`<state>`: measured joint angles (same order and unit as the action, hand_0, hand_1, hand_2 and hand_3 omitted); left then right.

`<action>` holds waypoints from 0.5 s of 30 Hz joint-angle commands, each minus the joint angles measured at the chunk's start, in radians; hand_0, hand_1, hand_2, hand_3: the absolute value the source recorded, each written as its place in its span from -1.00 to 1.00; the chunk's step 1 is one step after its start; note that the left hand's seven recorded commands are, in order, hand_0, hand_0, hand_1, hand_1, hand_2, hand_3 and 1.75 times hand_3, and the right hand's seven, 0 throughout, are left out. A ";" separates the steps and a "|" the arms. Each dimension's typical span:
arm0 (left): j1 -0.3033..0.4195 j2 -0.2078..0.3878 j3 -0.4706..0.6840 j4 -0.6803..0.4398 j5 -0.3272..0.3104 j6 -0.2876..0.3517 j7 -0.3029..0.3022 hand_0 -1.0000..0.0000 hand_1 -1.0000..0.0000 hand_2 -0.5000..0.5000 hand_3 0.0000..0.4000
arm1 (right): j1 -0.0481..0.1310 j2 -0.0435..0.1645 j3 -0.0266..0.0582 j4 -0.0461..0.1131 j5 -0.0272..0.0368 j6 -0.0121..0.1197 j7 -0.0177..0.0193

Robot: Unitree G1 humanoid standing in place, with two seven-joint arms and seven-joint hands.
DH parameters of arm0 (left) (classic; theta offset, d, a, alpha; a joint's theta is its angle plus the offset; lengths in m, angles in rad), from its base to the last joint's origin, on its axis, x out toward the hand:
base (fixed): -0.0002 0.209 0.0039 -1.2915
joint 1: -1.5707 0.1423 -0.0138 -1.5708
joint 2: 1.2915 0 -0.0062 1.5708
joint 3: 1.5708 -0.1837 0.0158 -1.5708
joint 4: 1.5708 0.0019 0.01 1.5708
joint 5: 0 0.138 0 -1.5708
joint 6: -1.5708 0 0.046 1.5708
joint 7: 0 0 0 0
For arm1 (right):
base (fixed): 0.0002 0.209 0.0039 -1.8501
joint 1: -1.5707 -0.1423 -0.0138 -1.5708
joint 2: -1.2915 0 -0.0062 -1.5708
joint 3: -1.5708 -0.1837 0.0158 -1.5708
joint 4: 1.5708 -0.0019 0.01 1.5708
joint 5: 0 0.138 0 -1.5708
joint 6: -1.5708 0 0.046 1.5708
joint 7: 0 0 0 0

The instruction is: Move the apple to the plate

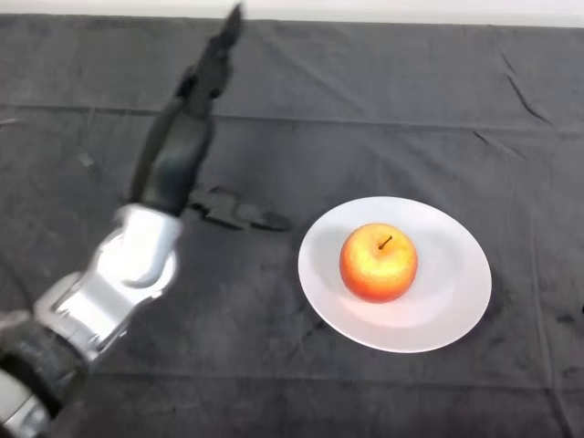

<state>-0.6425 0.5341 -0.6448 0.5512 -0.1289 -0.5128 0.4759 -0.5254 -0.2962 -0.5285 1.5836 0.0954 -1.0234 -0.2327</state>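
A red and yellow apple (379,262) sits upright, stem up, in the middle of a white plate (452,297) at the right of centre on the dark cloth. My left hand (182,146) is raised well to the left of the plate, away from the apple. Its fingers (219,55) point at a slant up and away from me, and its thumb (239,215) sticks out to the right toward the plate. The hand is open and holds nothing.
The silver-grey forearm (123,274) comes in from the lower left. The dark wrinkled cloth (411,109) covers the whole table, with its far edge along the top of the view.
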 commanded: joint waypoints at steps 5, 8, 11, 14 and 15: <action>0.097 0.118 0.117 -0.098 0.023 0.014 0.040 1.00 1.00 0.00 -1.00 | 0.113 0.077 -0.0204 0.109 0.0096 0.092 -0.0030; 0.139 0.152 0.168 -0.144 0.026 0.028 0.057 1.00 1.00 0.00 -1.00 | 0.114 0.077 -0.0203 0.108 0.0096 0.093 -0.0031; 0.191 0.190 0.229 -0.206 0.026 0.049 0.077 1.00 1.00 0.00 -1.00 | 0.114 0.077 -0.0200 0.107 0.0098 0.094 -0.0031; 0.246 0.220 0.285 -0.264 0.028 0.064 0.101 1.00 1.00 0.00 -1.00 | 0.114 0.078 -0.0197 0.106 0.0099 0.094 -0.0032; 0.266 0.228 0.306 -0.281 0.030 0.065 0.112 1.00 1.00 0.00 -1.00 | 0.114 0.078 -0.0196 0.106 0.0100 0.094 -0.0032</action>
<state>-0.3972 0.7238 -0.3453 0.2899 -0.1091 -0.4560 0.5796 -0.5203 -0.2943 -0.5336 1.6022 0.0956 -1.0198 -0.2336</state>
